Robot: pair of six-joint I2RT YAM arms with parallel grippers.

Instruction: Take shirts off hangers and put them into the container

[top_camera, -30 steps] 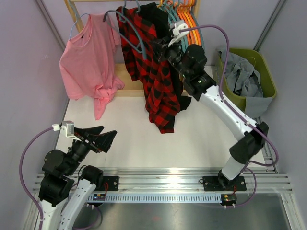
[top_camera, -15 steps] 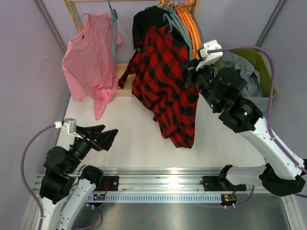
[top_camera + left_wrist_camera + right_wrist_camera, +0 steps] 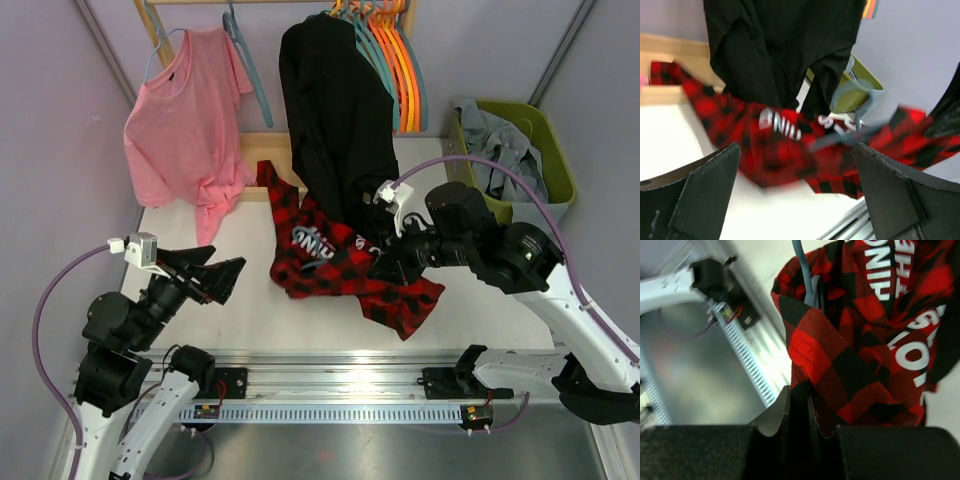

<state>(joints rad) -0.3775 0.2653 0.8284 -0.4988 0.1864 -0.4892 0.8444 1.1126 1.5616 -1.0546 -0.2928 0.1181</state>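
Risk of hauling a hanger along: teal hanger [image 3: 802, 270] poking from folds of the plaid shirt [image 3: 330, 262], just ahead of the right gripper [image 3: 385, 268], itself clenched on a pinch of that cloth. Hanging in the air left of that gripper, well apart from the container [image 3: 556, 150] behind and right. Could slip from so thin a pinch. Left gripper [image 3: 215, 278] released, holding nothing.

Black shirt [image 3: 785, 45] hanging, blurred plaid shirt [image 3: 765, 145] below, olive container [image 3: 860, 90] behind, tool fingers [image 3: 705, 200] spread wide
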